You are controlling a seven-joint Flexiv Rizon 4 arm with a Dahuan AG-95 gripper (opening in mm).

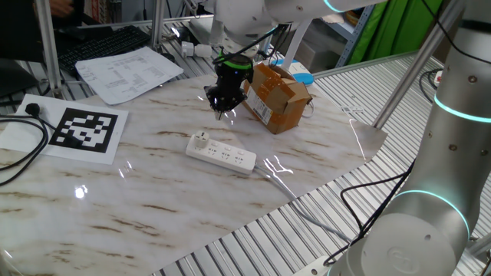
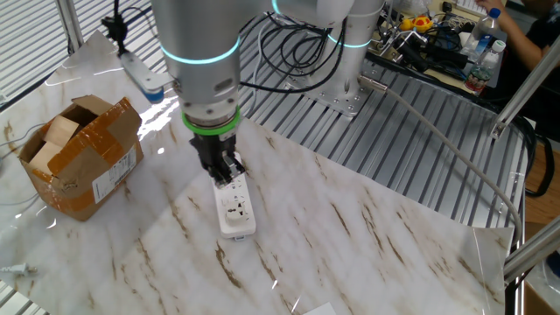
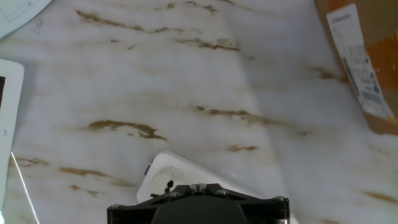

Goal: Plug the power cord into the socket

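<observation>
The pincer (image 1: 223, 109) points straight down over the marbled worktop (image 1: 153, 199), clenched; it holds nothing. It hangs above one end of the white power strip (image 1: 221, 152), which lies flat on the worktop. A brown cardboard box (image 1: 278, 96) sits nearby.

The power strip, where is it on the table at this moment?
In one fixed view the power strip lies flat near the middle of the marble table, just below the gripper and left of the cardboard box.
</observation>
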